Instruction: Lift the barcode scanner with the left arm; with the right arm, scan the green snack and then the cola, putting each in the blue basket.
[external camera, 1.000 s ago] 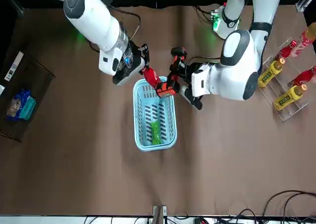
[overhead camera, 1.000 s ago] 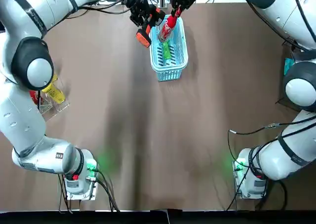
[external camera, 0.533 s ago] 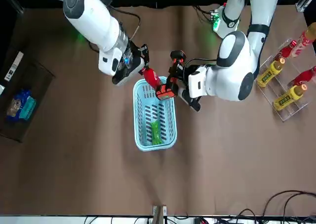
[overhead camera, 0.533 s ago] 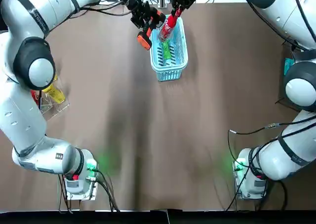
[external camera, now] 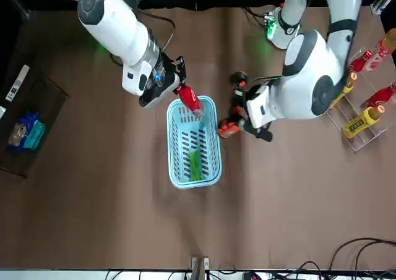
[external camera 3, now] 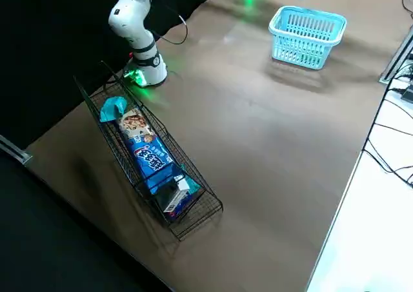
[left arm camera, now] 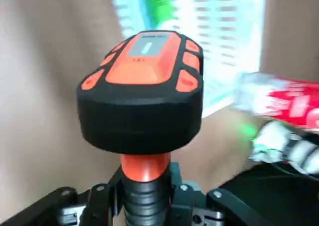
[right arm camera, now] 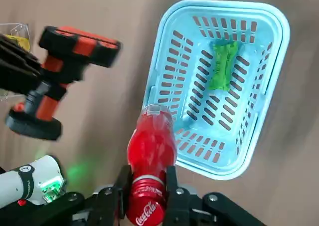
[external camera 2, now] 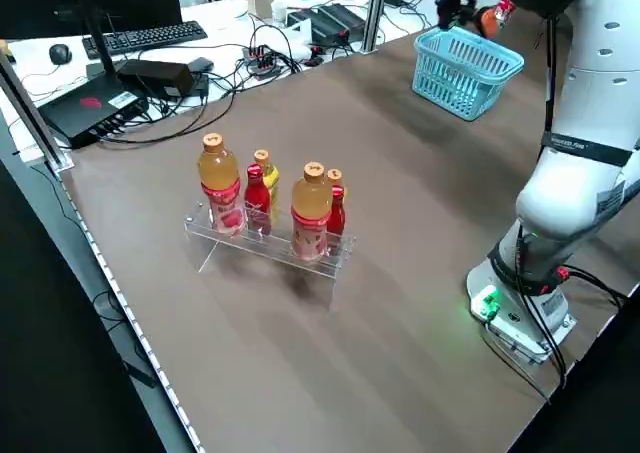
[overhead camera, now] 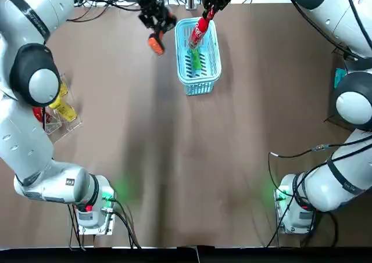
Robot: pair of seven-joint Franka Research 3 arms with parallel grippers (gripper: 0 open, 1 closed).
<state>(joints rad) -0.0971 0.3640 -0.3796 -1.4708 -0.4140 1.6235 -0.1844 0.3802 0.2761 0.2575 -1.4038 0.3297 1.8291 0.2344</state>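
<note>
The blue basket (overhead camera: 209, 71) stands at the table's far middle, and the green snack (overhead camera: 196, 60) lies inside it. My right gripper (overhead camera: 208, 8) is shut on the red cola bottle (overhead camera: 197, 31), held tilted over the basket's far end; the right wrist view shows the cola bottle (right arm camera: 150, 153) above the basket rim (right arm camera: 167, 71). My left gripper (overhead camera: 152, 20) is shut on the handle of the orange and black barcode scanner (overhead camera: 155, 43), in the air to the left of the basket. The scanner's head (left arm camera: 142, 81) fills the left wrist view.
A clear rack of drink bottles (external camera 2: 270, 208) stands at the table's left side. A black wire basket with snack packs (external camera 3: 148, 156) sits at the right edge. Cables and equipment (external camera 2: 150, 68) lie beyond the far edge.
My left gripper has carried the scanner away from the basket's far left corner, leftward over bare table. The cola has stayed over the basket's far end.
</note>
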